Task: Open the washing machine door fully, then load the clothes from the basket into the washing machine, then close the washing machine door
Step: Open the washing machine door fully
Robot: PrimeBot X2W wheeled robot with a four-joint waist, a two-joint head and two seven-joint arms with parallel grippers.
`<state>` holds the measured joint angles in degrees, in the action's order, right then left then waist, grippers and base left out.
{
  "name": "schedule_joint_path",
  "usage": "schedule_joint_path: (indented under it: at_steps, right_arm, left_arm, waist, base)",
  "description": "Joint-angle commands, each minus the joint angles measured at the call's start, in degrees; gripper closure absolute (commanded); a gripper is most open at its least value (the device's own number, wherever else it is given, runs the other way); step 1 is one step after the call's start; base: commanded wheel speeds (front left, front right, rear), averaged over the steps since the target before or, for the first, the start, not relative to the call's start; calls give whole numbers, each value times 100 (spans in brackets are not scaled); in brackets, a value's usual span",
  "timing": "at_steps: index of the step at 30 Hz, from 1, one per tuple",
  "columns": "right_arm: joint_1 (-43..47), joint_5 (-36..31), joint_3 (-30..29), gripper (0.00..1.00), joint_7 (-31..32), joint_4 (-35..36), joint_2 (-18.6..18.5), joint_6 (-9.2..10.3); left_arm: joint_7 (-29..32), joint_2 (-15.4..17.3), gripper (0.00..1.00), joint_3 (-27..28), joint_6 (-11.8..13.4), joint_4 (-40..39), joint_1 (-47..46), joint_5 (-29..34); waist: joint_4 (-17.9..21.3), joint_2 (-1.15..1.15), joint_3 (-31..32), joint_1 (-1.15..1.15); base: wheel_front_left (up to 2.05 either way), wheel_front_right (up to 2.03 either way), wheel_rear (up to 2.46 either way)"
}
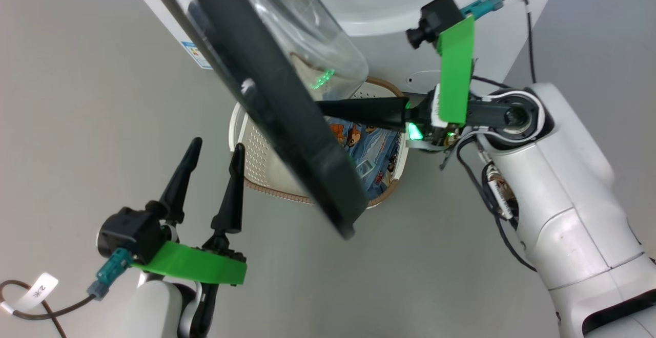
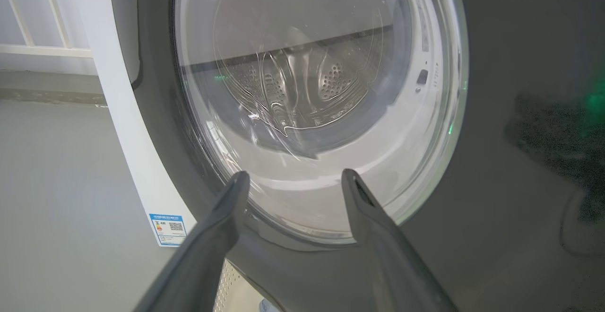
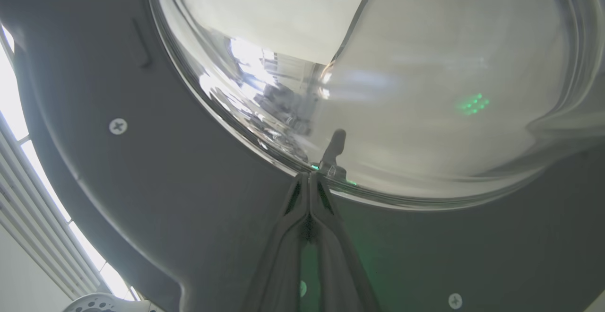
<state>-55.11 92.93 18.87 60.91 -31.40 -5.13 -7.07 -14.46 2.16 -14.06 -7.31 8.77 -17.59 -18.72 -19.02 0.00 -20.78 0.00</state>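
1. Smooth grey floor (image 1: pixel 77 97); white washing machine (image 1: pixel 389 41) at 12 o'clock.
2. Washing machine door (image 1: pixel 287 123), glossy black rim and bulging clear glass, stands ajar over the perforated cream basket (image 1: pixel 256 148) of blue printed clothes (image 1: pixel 371 148).
3. Left gripper (image 1: pixel 218 144), 7 o'clock: jaws wide, empty. Right gripper (image 3: pixel 309 179): jaws pressed together at the glass edge.

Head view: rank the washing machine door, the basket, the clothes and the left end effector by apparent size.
1. washing machine door
2. basket, partly hidden behind the door
3. left end effector
4. clothes
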Motion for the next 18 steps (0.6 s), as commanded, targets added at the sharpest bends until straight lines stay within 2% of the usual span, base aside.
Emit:
schedule_joint_path:
  at_steps: [1, 18]
  right_arm:
    - [107, 90, 168, 100, -61, 179, 224, -42]
    - [263, 814, 1252, 100, -531, 307, 224, -42]
  left_arm:
    - [-54, 140, 0, 223, -18, -123, 82, 88]
    - [-54, 103, 0, 493, -18, -41, 187, 137]
  waist:
    - [-3, 0, 8, 0]
    - [24, 0, 208, 0]
  base:
    - [0, 0, 0]
    - [0, 0, 0]
